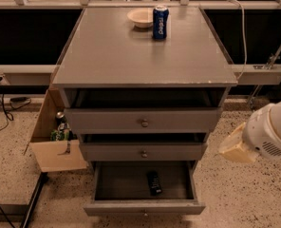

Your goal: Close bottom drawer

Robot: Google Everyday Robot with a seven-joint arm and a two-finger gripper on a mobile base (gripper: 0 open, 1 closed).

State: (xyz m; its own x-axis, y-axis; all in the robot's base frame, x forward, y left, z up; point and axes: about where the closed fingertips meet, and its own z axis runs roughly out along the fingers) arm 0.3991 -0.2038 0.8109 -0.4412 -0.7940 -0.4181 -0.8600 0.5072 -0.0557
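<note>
On the speckled floor, the grey table (140,56) has its bottom drawer (144,207) pulled out. The gripper (236,145) hangs to its right, apart; how open, I cannot tell. Best push mid-front, squarely inward.

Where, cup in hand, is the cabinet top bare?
Front and middle of the cabinet top are bare; bowl and can crowd the back. Bottom drawer: free left of the black object. Gripper hangs right of the cabinet.
</note>
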